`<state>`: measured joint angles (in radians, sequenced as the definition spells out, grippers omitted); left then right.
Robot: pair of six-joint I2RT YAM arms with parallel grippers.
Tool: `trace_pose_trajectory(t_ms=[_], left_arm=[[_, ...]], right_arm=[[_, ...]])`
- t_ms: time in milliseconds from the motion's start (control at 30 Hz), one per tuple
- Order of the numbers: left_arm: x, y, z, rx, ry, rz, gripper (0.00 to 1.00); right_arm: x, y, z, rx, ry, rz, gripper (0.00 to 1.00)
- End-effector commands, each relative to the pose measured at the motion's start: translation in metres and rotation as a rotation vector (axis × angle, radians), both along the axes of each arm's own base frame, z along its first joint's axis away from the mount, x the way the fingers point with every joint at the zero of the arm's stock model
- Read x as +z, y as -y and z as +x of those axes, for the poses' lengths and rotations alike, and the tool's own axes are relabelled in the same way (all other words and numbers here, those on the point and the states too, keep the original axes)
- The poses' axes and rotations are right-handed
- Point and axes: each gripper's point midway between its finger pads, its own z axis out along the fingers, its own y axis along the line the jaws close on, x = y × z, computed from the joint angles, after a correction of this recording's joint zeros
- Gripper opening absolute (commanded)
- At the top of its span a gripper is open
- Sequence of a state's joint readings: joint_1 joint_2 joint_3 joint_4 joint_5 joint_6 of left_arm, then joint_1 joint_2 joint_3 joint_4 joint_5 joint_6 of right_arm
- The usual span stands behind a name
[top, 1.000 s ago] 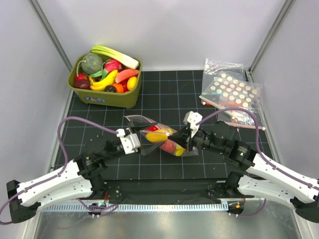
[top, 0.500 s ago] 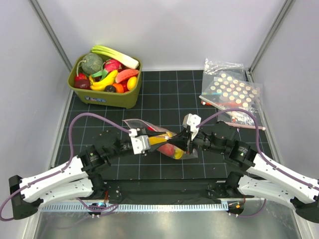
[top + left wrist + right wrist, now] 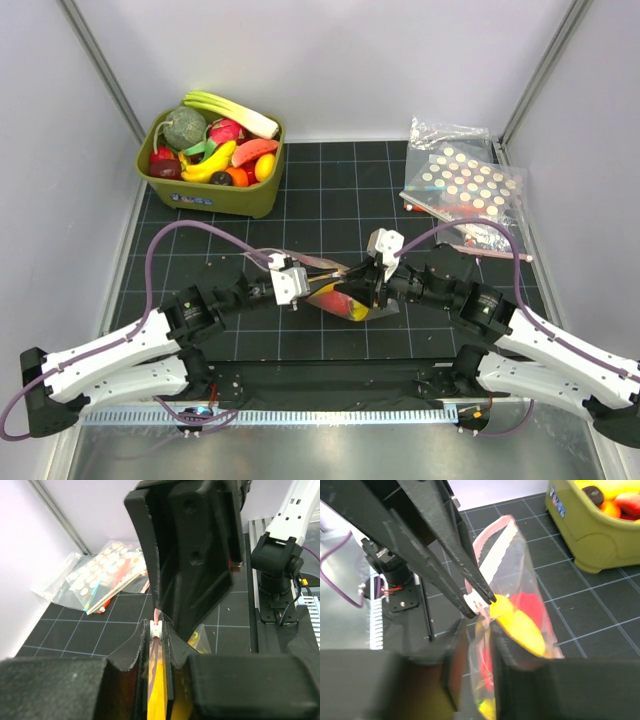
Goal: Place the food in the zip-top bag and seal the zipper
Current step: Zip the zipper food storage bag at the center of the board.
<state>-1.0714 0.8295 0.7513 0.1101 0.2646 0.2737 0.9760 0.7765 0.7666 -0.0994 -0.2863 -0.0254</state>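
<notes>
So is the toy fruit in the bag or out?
In. The yellow fruit and the red fruit show through the side of the clear bag.

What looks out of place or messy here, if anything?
Nothing looks spilled or broken. The oddest sight is the zip-top bag, with toy fruit inside, crumpled and pinched between the left claw and right claw mid-table. A leek also pokes out over the rim of the overfull green bin.
</notes>
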Motion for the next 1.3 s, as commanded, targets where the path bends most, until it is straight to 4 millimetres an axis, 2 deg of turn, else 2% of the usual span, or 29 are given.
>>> trace_pose_trajectory(t_ms=[0,33,67,167,267,367,667,767,800,867,1000,1267], left_arm=[[0.023,-0.003,0.002,0.022,0.015,-0.048,0.0],[0.024,-0.003,0.002,0.025,0.008,-0.051,0.0],[0.024,-0.002,0.002,0.025,0.004,-0.05,0.0],[0.024,-0.002,0.001,0.021,-0.011,-0.046,0.0],[0.025,-0.001,-0.001,0.01,-0.023,-0.044,0.0],[0.027,0.0,-0.005,-0.01,-0.032,-0.047,0.0],[0.03,-0.005,0.002,0.042,-0.045,-0.064,0.0],[0.031,-0.009,0.009,0.086,-0.052,-0.068,0.0],[0.03,-0.009,0.01,0.092,-0.053,-0.067,0.0],[0.031,-0.01,0.011,0.104,-0.054,-0.073,0.0],[0.033,-0.012,0.012,0.109,-0.059,-0.082,0.0],[0.038,-0.013,0.004,0.074,-0.057,-0.106,0.0]], right_arm=[[0.038,0.003,0.001,-0.016,0.087,0.111,0.36],[0.039,0.005,0.001,-0.024,0.092,0.117,0.48],[0.039,0.008,0.001,-0.027,0.097,0.122,0.49],[0.046,0.009,0.0,-0.03,0.119,0.151,0.47],[0.043,0.008,0.003,-0.038,0.112,0.14,0.33],[0.041,0.004,0.002,-0.024,0.107,0.127,0.33],[0.03,-0.002,0.008,-0.026,0.102,0.087,0.36],[0.028,-0.003,0.007,-0.02,0.108,0.093,0.47],[0.029,-0.003,0.007,-0.018,0.111,0.099,0.54],[0.031,0.0,0.006,-0.022,0.125,0.119,0.58],[0.034,0.004,0.004,-0.022,0.143,0.138,0.58],[0.022,-0.005,0.011,-0.028,0.125,0.094,0.54]])
